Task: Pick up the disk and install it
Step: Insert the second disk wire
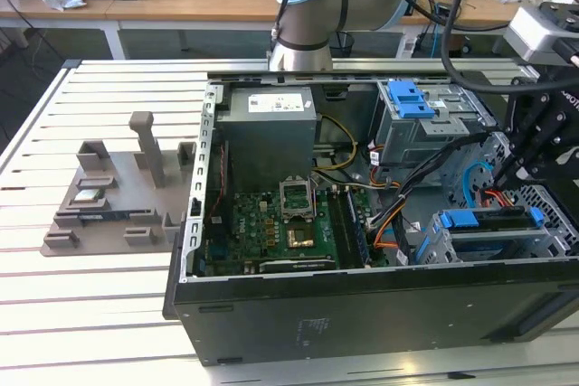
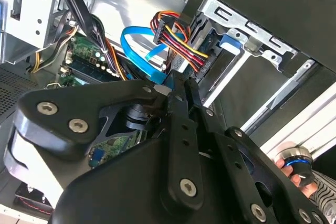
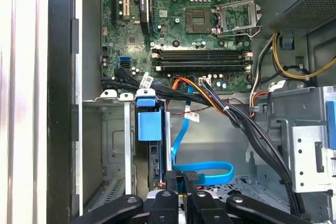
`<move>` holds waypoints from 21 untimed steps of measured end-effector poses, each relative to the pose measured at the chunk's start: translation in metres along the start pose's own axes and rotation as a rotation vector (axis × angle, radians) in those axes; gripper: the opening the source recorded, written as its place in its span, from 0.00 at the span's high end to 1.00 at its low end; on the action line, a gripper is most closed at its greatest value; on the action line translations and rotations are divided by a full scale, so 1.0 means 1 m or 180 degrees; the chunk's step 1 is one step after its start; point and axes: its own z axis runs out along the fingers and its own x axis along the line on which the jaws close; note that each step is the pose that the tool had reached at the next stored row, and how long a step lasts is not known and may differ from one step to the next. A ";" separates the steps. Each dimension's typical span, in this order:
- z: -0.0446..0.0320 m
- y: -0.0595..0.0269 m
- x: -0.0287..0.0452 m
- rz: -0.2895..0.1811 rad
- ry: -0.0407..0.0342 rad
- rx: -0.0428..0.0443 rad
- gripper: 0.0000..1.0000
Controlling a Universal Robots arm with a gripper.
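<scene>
The disk (image 1: 484, 223) sits in the lower drive cage at the exterior view's right of the open computer case, its blue side rails showing along its edges. In the first wrist view the disk (image 3: 149, 125) is edge-on in the cage, blue tab toward the motherboard. My gripper (image 1: 514, 165) hangs just above the disk's cable end. In both wrist views the fingertips (image 3: 182, 178) stand together with nothing between them, right by the disk's end. The tips (image 2: 179, 84) are close to a blue data cable (image 2: 137, 45) and a red-yellow-black power plug (image 2: 178, 38).
Black and orange cable bundles (image 3: 220, 106) run past the cage. An upper drive cage with a blue bracket (image 1: 407, 97), the power supply (image 1: 270, 124) and the motherboard (image 1: 280, 232) fill the case. A grey fixture (image 1: 109, 196) lies on the slatted table. A person's hand (image 2: 296, 174) is beside the case.
</scene>
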 end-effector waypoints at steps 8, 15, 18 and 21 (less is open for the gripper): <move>0.0023 0.0005 0.0067 0.0000 0.0000 0.0000 0.84; 0.0031 0.0007 0.0080 0.0000 0.0000 0.0000 0.84; 0.0035 0.0007 0.0086 0.0000 0.0001 0.0000 0.84; 0.0039 0.0008 0.0091 0.0000 0.0000 0.0000 0.84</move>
